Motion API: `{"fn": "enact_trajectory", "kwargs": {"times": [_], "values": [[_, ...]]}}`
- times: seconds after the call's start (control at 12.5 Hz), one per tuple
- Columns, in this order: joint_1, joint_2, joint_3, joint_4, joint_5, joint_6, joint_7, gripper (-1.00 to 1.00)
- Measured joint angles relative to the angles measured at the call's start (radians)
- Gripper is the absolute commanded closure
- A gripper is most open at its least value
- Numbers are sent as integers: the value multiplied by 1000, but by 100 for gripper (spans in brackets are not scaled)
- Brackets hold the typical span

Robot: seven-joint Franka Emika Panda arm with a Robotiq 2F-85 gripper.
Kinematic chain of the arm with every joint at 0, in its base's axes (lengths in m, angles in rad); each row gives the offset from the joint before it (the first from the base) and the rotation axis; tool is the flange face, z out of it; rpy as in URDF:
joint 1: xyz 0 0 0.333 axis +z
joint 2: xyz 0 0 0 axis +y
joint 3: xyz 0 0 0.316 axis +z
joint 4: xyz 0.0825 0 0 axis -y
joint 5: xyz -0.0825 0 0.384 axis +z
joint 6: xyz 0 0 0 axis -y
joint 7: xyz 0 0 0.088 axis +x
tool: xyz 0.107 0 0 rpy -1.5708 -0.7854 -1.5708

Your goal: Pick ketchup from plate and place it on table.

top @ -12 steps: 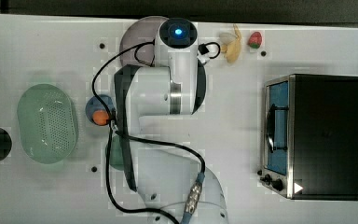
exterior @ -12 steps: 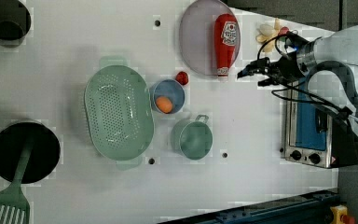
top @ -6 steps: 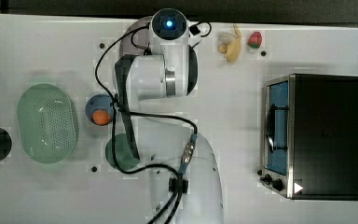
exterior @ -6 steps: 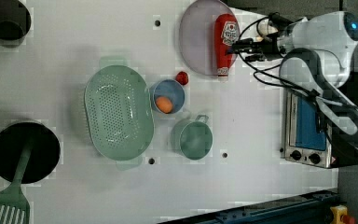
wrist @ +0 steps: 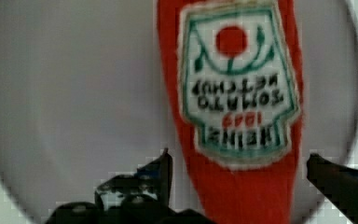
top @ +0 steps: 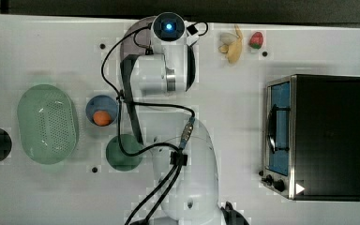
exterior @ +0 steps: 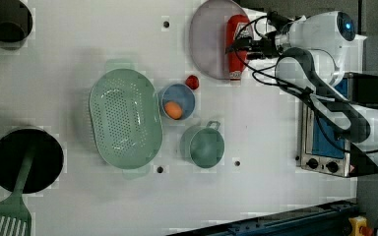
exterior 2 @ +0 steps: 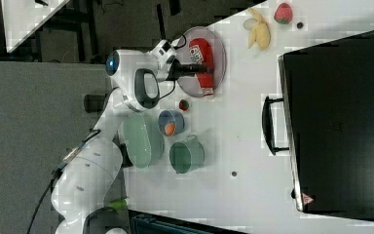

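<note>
Ketchup, a red plush bottle (wrist: 235,116) lying flat on the pale round plate (wrist: 74,93), sits lengthwise between the released claw's (wrist: 237,172) spread fingers (wrist: 165,168).

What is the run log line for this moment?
phase: approach | gripper: open, astride ketchup | ketchup: lying on plate | held: nothing

One ketchup bottle (exterior: 235,45), one plate (exterior: 209,39), one colander (exterior: 124,117), one blue bowl (exterior: 177,101). One green cup (exterior: 204,145), one toaster oven (top: 318,136), one banana (top: 233,46).
</note>
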Motion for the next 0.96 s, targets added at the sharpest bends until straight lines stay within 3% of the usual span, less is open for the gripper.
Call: {"fn": "enact_trajectory", "kwargs": {"times": [0.4, 0.64, 0.96], "values": [[4, 50, -3, 34, 1, 48, 0, -93], [8, 50, -12, 37, 4, 46, 0, -27], [10, 50, -13, 43, 4, 47, -1, -27]]}}
